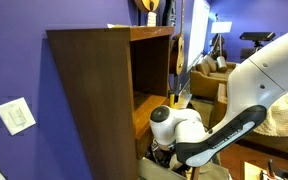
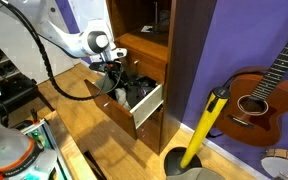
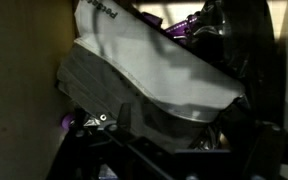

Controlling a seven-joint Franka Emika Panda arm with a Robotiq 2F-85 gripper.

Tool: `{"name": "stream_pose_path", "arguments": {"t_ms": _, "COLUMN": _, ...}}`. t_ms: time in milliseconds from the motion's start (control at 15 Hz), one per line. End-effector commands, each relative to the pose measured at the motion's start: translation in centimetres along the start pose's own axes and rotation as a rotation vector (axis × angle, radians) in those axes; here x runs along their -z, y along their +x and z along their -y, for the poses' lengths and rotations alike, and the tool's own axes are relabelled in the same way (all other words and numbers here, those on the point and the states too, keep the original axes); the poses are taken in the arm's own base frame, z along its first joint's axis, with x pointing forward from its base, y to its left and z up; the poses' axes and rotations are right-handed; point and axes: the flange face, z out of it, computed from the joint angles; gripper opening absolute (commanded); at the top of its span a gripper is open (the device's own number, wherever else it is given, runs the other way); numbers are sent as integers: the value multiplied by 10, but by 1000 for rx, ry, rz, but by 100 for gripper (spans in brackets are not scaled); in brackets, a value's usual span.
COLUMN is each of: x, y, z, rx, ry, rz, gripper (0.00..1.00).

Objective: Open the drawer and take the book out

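Observation:
The light tan wooden drawer (image 2: pixel 149 108) stands pulled out of the dark brown cabinet (image 2: pixel 144 45), full of dark clutter. My gripper (image 2: pixel 113 78) reaches down into the drawer near its back. In an exterior view the gripper (image 1: pixel 165 153) is low beside the cabinet (image 1: pixel 94 90), mostly hidden by the arm. The wrist view is dark. A flat thing with a pale printed face and a grey edge (image 3: pixel 154 70), perhaps the book, lies tilted close in front of the jaws. The fingers are only dark shapes there, but they are open.
A guitar (image 2: pixel 256 95) leans on the purple wall beside the cabinet. A yellow-handled tool (image 2: pixel 206 122) stands on a round black base on the floor beside the cabinet. The shelf compartment (image 1: pixel 149 100) above the drawer is open. Furniture stands behind the arm.

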Motion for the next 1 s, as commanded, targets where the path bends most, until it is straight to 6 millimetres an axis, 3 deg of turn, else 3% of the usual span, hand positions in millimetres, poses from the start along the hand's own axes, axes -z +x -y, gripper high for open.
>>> {"name": "stream_pose_path", "arguments": {"t_ms": 0, "x": -20, "y": -4, "z": 4, "rx": -49, "ry": 61, "rz": -34, "gripper": 100}}
{"name": "stream_pose_path", "arguments": {"t_ms": 400, "x": -46, "y": -4, "z": 3, "rx": -83, "ry": 76, "rz": -76, "gripper": 100}}
{"name": "stream_pose_path", "arguments": {"t_ms": 933, "x": -65, "y": -1, "z": 4, "rx": -72, "ry": -19, "rz": -73, "gripper": 100}}
